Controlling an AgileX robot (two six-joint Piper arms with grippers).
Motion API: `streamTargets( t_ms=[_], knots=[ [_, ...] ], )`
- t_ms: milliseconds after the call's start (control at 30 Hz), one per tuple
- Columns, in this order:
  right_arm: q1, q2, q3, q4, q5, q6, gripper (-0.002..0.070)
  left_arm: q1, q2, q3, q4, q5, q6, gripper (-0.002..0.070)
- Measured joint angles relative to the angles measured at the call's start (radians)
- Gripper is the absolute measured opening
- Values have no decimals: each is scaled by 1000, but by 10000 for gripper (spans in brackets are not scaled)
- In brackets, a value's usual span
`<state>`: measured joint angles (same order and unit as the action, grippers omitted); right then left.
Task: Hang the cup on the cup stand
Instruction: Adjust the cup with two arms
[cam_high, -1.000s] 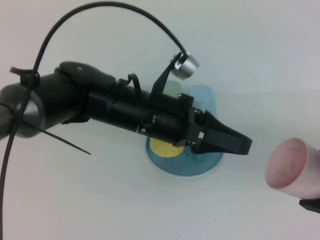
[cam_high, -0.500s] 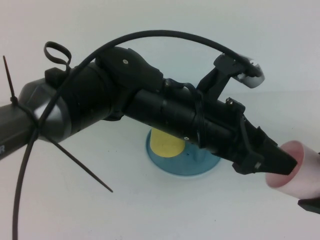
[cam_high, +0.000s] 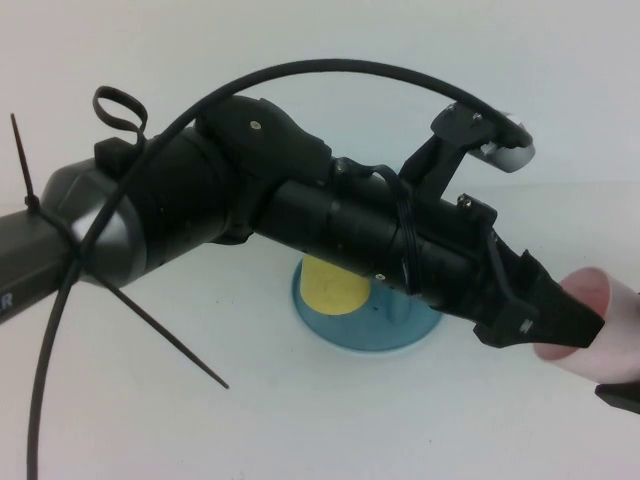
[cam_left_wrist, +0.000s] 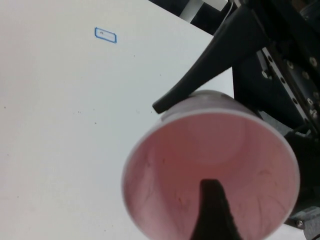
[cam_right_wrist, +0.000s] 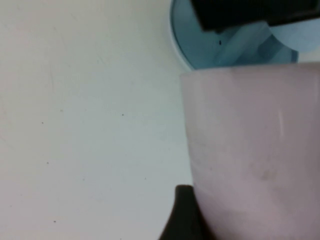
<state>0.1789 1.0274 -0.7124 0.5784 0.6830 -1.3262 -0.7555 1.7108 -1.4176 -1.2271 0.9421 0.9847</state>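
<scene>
The left gripper (cam_high: 560, 325) reached across to the pink cup (cam_high: 610, 330) at the table's right edge, fingers spread, one inside its mouth, one outside the rim. The right gripper (cam_high: 622, 395) apparently clamped the cup, mostly out of frame. The left arm hid much of the cup stand (cam_high: 400, 335), where a yellow cup (cam_high: 335, 290) sat.
</scene>
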Motion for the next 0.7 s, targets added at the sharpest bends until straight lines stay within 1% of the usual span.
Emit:
streamTargets(
  t_ms=[167, 300, 567, 633, 700],
  knots=[
    [0, 0, 0, 0, -4, -4, 585, -7, 0, 0, 0, -7, -2, 419],
    [0, 2, 0, 0, -4, -4, 585, -31, 7, 0, 26, -12, -13, 419],
    [0, 2, 0, 0, -5, -4, 585, -54, 47, 0, 10, -37, -23, 418],
    [0, 2, 0, 0, -5, -4, 585, -56, 53, 0, 8, -37, -26, 412],
    [0, 2, 0, 0, -5, -4, 585, -56, 55, 0, 6, -42, -26, 390]
  ],
)
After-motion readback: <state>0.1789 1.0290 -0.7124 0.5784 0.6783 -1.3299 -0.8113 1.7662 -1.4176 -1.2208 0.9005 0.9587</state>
